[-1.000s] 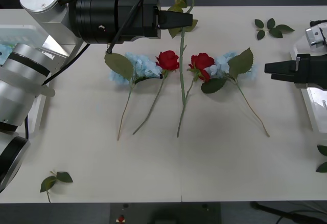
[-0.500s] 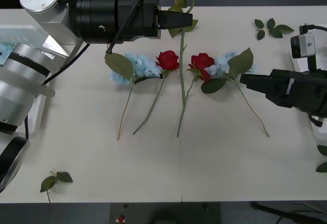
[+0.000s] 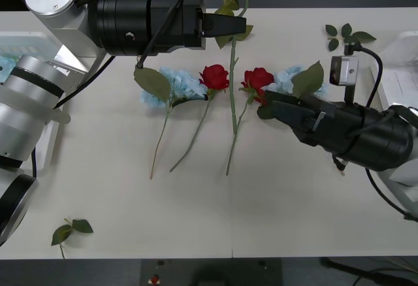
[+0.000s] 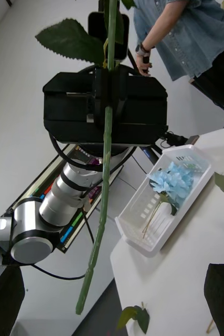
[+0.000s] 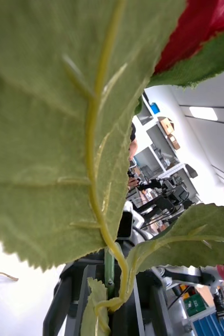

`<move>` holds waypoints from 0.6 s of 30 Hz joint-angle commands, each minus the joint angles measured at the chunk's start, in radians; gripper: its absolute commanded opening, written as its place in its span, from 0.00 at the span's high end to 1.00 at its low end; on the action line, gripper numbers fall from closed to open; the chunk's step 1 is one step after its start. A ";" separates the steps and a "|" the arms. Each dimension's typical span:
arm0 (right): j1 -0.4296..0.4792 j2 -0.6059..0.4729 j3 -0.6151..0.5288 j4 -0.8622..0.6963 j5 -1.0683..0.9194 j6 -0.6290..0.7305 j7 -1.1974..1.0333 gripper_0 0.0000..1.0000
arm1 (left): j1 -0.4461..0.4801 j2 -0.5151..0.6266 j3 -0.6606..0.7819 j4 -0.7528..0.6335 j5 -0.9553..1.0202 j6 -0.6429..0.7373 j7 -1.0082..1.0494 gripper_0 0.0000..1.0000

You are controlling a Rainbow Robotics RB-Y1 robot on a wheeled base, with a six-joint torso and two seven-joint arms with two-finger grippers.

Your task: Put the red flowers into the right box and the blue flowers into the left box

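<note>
A: Where is the left gripper (image 3: 240, 25)?
B: Raised over the surface (image 3: 274, 207), its fingers clamped on one red flower's stem (image 3: 232, 96).
A: The right gripper (image 3: 269, 100)?
B: High above the table, nearing that stem; its fingers stand released. Blue flowers (image 4: 176, 181) fill the left box (image 4: 138, 228).

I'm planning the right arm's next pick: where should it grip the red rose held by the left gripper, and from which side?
Judging by its pose, grip the bare stem below the red rose, coming in from the right. The stem is held up in the air, thin and free there, while the bloom is close to leaves. The right gripper is nearing it; the left gripper still holds the stem.
</note>
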 commanded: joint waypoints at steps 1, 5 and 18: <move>-0.035 0.071 -0.010 -0.033 0.076 -0.013 0.042 0.00 | -0.024 0.002 0.021 -0.025 0.011 -0.006 -0.034 1.00; -0.044 0.141 -0.010 -0.033 0.135 -0.017 0.039 0.00 | -0.024 0.002 0.021 -0.025 0.011 -0.006 -0.034 1.00; -0.090 0.305 0.018 -0.032 0.273 -0.082 0.035 0.00 | -0.024 0.002 0.021 -0.025 0.011 -0.006 -0.034 1.00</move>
